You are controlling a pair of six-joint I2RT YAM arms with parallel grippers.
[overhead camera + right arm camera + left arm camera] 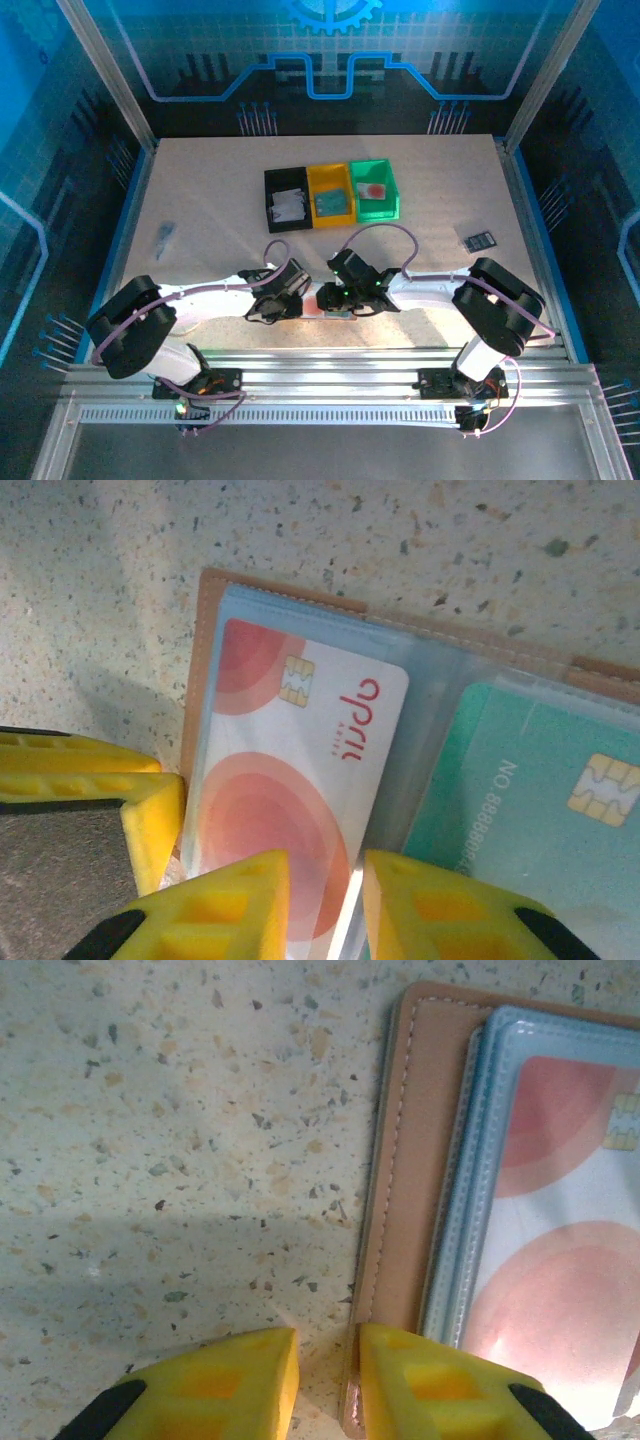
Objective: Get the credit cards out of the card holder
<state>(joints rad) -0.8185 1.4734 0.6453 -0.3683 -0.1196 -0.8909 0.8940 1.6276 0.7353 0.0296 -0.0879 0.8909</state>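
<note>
left gripper point(328, 1348): part shut, fingers slightly parted astride the left edge of the card holder point(415, 1160), bare counter point(180, 1110) between them.
card holder: lay open and flat, mid-counter by the near edge, between both grippers.
red-circled card point(290, 770): in the left clear pocket.
teal card point(520, 800): in the right pocket.
right gripper point(327, 875): over the red-circled card's right edge; part open, not grasping.
</note>
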